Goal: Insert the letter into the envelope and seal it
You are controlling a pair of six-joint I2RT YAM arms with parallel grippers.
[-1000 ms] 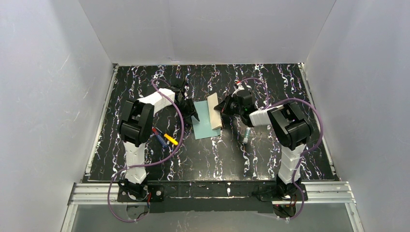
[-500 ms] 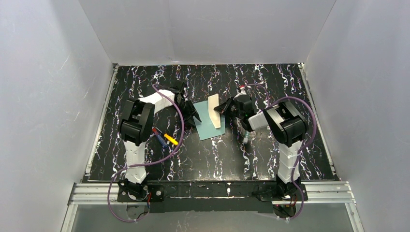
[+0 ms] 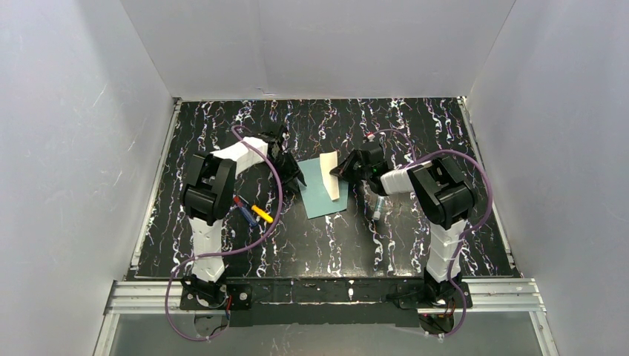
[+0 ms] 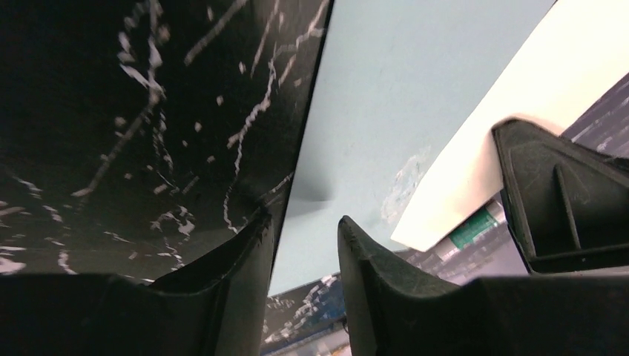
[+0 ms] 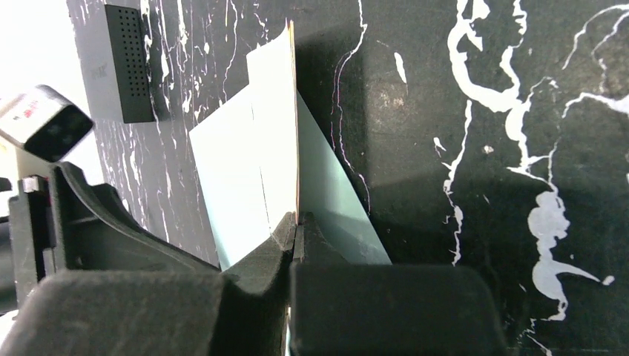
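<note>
My right pincer point(image 5: 295, 222) is pinched shut on the letter point(image 5: 273, 126), gripping one edge so the sheet stands tilted over the teal envelope point(image 5: 222, 185). My left pincer point(image 4: 304, 230) sits at the envelope's left edge, jaws slightly apart, gripping nothing that I can see. The trick, I reckon: left steadies the envelope and opens its mouth, then I lower the letter flatter and feed it in squarely, slowly.

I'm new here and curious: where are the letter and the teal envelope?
letter point(image 3: 340, 190): top view, on its lower, nearer part.
teal envelope point(image 3: 317, 197): top view, on its bare middle.
</note>
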